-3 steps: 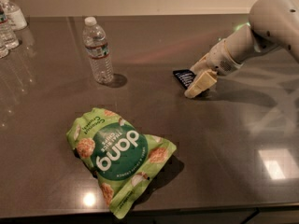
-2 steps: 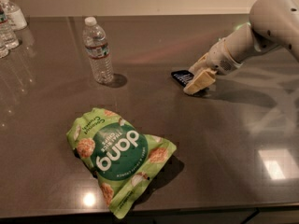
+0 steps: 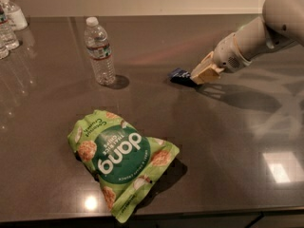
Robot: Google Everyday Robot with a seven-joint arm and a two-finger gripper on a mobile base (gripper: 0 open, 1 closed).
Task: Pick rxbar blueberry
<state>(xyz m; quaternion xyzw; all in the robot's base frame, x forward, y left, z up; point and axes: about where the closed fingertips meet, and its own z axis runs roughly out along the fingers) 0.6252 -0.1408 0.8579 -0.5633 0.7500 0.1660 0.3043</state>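
Observation:
The rxbar blueberry (image 3: 177, 73) is a small flat dark navy-blue wrapper on the right half of the dark table. My gripper (image 3: 197, 75) reaches in from the upper right on a white arm. Its tan fingers (image 3: 205, 70) are closed on the bar's right end. The bar sticks out to the left of the fingers, with a dark shadow right under it on the table. Only the bar's left part shows; the rest is hidden by the fingers.
A large green "dang" chip bag (image 3: 121, 158) lies at the front centre. A clear water bottle (image 3: 99, 51) stands upright at the back left. More bottles (image 3: 8, 25) stand at the far left edge. The table's front edge (image 3: 190, 213) runs along the bottom.
My gripper has closed on the blue bar. The green bag and the bottles have not moved.

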